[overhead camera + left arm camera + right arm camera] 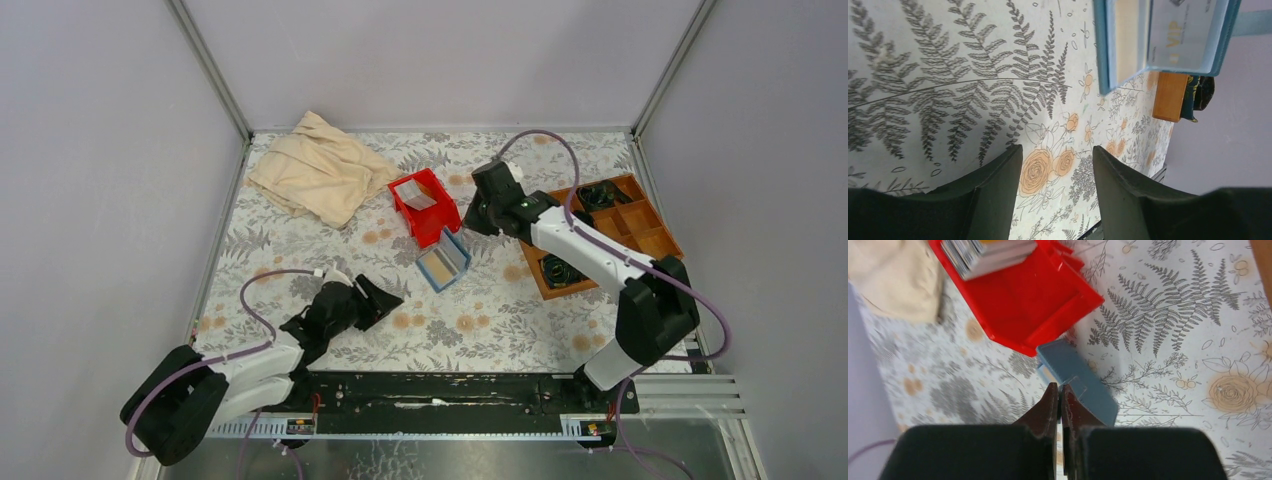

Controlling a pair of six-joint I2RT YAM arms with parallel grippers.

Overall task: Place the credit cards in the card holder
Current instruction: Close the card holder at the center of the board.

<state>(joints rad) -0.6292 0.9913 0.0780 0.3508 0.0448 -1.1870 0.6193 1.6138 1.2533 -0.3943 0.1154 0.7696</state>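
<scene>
The card holder [443,262] is a teal-blue wallet standing half open on the flowered cloth just in front of the red bin [440,228]. A stack of pale credit cards [418,198] lies in the bin, also in the right wrist view [988,255]. In the left wrist view a pale "VIP" card [1183,35] sits in a slot of the wallet [1103,50]. My right gripper [468,225] hovers just right of the bin. Its jaws [1059,386] are shut over the wallet's blue back [1088,382], with a thin faint-edged card sliver at the tips. My left gripper [385,298] is open and empty [1058,150], low, left of the wallet.
A beige cloth [320,170] lies bunched at the back left. A brown wooden compartment tray [655,240] holding black items [600,193] stands at the right, under the right arm. Grey walls close in the table on three sides.
</scene>
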